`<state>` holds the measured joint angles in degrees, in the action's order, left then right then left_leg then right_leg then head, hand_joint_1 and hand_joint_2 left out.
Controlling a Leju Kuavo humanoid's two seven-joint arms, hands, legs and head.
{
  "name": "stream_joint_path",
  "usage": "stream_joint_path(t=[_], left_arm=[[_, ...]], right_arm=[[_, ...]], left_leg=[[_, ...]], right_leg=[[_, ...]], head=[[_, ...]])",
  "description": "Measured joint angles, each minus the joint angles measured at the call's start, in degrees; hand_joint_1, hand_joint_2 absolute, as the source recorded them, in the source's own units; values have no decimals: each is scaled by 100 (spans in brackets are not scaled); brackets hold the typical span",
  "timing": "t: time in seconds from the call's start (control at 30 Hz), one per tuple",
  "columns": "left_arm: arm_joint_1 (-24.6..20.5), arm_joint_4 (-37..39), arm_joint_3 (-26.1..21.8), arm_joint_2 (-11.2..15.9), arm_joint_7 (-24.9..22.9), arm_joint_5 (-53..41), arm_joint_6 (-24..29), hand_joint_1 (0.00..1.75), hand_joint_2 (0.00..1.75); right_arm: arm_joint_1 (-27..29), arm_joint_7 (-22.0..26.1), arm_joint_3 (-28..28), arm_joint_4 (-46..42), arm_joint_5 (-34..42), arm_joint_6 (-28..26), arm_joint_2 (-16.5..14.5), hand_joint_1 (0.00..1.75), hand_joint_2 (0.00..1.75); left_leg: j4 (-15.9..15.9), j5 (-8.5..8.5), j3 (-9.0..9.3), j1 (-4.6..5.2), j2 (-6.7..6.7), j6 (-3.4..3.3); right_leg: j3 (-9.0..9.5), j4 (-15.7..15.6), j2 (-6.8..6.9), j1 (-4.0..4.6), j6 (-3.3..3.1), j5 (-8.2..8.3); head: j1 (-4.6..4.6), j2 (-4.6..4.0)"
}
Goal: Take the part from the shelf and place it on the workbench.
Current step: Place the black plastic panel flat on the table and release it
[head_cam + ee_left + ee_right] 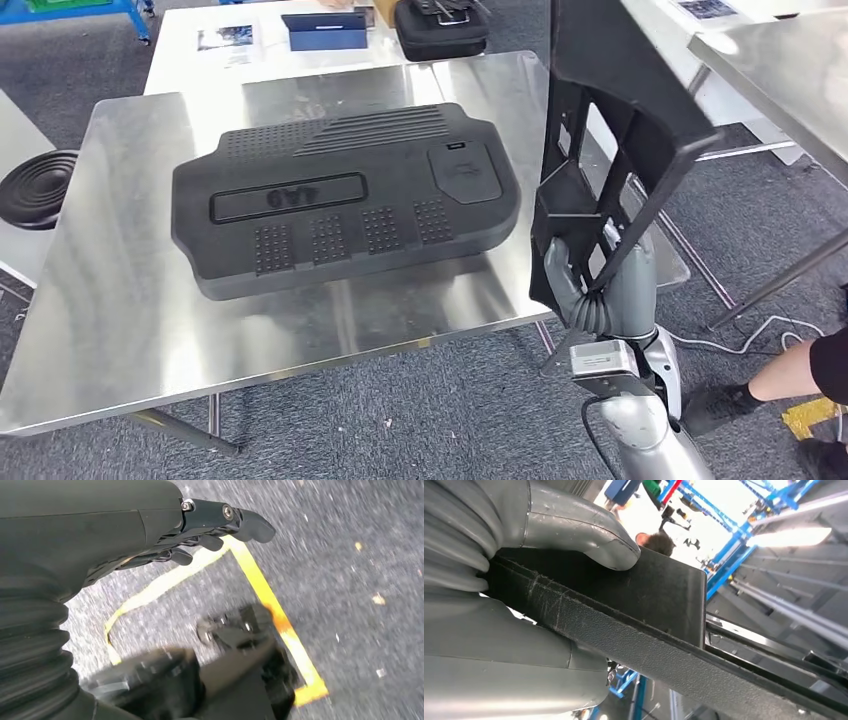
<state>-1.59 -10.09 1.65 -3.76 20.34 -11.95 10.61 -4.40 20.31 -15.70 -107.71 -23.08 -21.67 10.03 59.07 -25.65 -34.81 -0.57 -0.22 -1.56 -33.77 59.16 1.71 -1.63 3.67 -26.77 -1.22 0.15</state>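
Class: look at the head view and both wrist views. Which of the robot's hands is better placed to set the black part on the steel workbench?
The right. The right hand already grips the black part beside the workbench. The left hand hangs over the floor, holding nothing.

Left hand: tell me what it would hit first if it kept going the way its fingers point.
The left hand hangs empty, fingers aimed past the yellow floor tape at the grey carpet; nothing intervenes, though depth is unclear.

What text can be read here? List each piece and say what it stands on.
"4A9" or similar, raised characters seen upside down, in the recessed panel of the black cover on the steel table; uncertain.
Emblem on the cover's raised pad: too small to read.
Printed sheet on the white table: too blurred.
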Motion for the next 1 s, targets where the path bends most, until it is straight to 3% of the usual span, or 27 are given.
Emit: stream_joint_path(t=[0.1, 0.17, 0.2, 0.27, 0.33, 0.37, 0.47, 0.53, 0.6, 1.0], left_arm=[[-5, -1, -1, 1, 7, 0, 1, 0, 175], [0, -1, -1, 0, 8, 1, 1, 0, 175], [3, -1, -1, 0, 8, 1, 1, 0, 175], [2, -1, -1, -2, 8, 2, 1, 0, 175], [1, -1, -1, -10, 9, 2, 1, 0, 175], [5, -1, -1, -14, 10, 2, 1, 0, 175], [22, -1, -1, -10, 13, 2, 1, 0, 175], [21, -1, -1, -5, 26, 2, 1, 0, 175], [20, -1, -1, -2, 38, 2, 1, 0, 175], [19, -1, -1, -2, -100, -51, -99, 0, 175]], right_arm=[[6, 0, -4, 4, -10, -5, 7, 175, 175], [14, 0, -11, 15, -10, -6, 7, 175, 175], [16, 0, -16, 20, -11, -6, 7, 175, 175], [15, 0, -22, 22, -15, -7, 8, 175, 175], [12, -1, -26, 22, -20, -8, 9, 175, 175], [11, -2, -28, 22, -21, -9, 10, 175, 175], [10, -2, -37, 23, -23, -16, 8, 175, 175], [12, -2, -43, 23, -24, -30, 4, 175, 175], [16, -2, -48, 24, -25, -44, 3, 175, 175], [14, -43, -68, 29, -94, -33, 0, 175, 175]], left_leg=[[-10, 16, -14, 13, -94, -96], [-9, 18, -21, 36, -171, -112], [-8, 19, -19, 46, -214, -114], [-8, 22, -8, 54, -299, -113], [0, 26, -15, 77, -367, -90], [0, 32, -24, 83, -390, -73], [-10, 48, -26, 92, -393, -3], [-33, 45, -1, 111, -332, -17], [-67, 52, 18, 111, -298, -52], [-78, 68, 13, 91, -296, -26]], right_leg=[[-503, 1034, -112, 11, -68, -434], [-731, 1458, -139, 26, -60, -526], [-684, 1342, -149, 35, -34, -446], [-328, 614, -236, 62, 2, -153], [10, -12, -339, 97, -38, 44], [79, -138, -365, 113, -70, 77], [98, -189, -297, 102, -132, 106], [117, -209, -271, 87, -154, 103], [126, -199, -271, 113, -150, 87], [123, -194, -269, 131, -148, 90]], head=[[4, 0], [3, 0], [2, 0], [3, 0], [1, 0], [-1, 0], [-2, 0], [-12, 0], [-17, 0], [-7, 0]])
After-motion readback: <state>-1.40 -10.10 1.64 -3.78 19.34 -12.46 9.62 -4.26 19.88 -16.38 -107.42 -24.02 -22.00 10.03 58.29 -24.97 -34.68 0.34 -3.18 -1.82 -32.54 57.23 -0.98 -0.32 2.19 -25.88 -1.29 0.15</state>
